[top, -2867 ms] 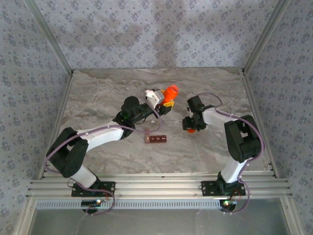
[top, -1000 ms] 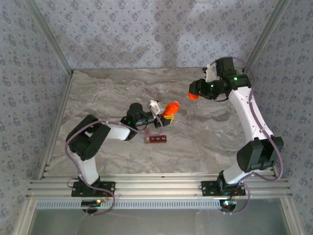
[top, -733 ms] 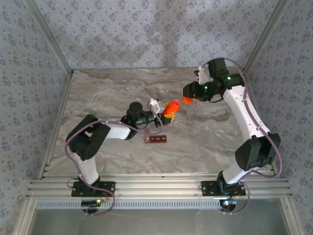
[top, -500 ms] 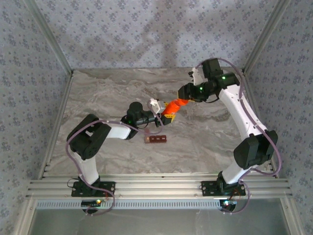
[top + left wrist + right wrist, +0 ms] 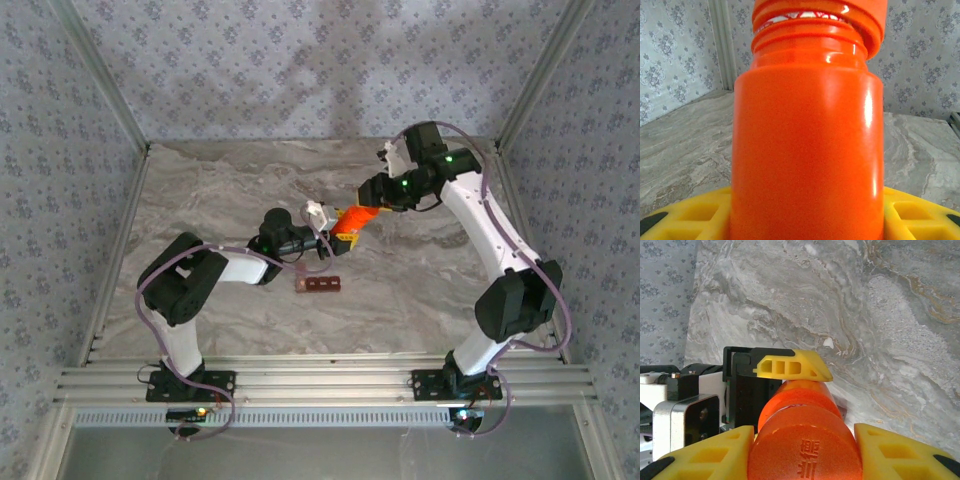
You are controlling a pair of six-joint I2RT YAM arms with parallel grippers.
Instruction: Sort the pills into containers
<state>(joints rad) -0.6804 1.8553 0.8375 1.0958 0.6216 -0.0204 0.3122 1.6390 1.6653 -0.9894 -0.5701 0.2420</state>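
Two hands: meeting at the orange bottle (image 5: 355, 216)
Left hand (image 5: 342, 232): clamped on its body
Right hand (image 5: 372, 205): gripping the cap (image 5: 805, 450)
Containers (image 5: 318, 284): on counter (image 5: 200, 190), just near of left hand, apart

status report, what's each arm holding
Left gripper shut on orange bottle. Right gripper shut on cap, askew over bottle mouth. Containers on table, clear of both. Nothing blocking.
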